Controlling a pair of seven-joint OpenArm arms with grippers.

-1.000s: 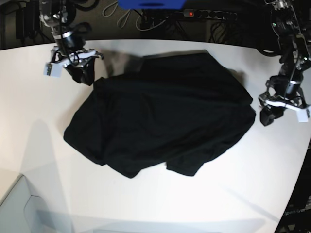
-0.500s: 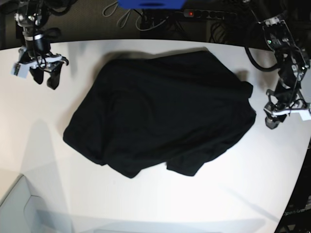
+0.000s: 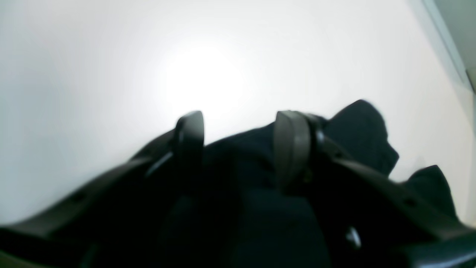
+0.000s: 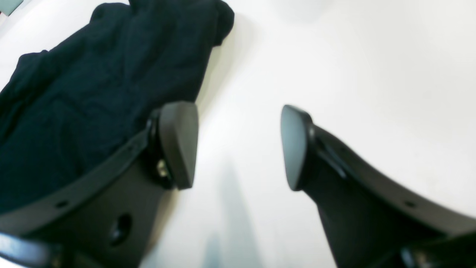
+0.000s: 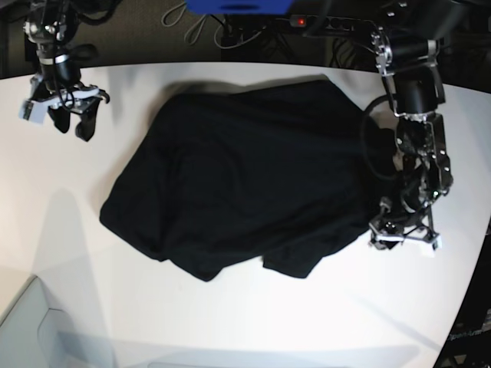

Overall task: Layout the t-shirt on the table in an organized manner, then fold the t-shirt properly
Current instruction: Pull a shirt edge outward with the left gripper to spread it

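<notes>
Left hand (image 5: pixel 404 236) at t-shirt (image 5: pixel 253 176) edge, right hand (image 5: pixel 69 115) apart

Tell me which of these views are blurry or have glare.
Left wrist view: soft and blurred, with strong glare on the table above the left gripper. Right wrist view: right gripper sharper, t-shirt slightly soft. Base view: clear.

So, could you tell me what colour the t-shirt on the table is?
Plain black, with no print showing; the t-shirt shows best in the base view.
</notes>
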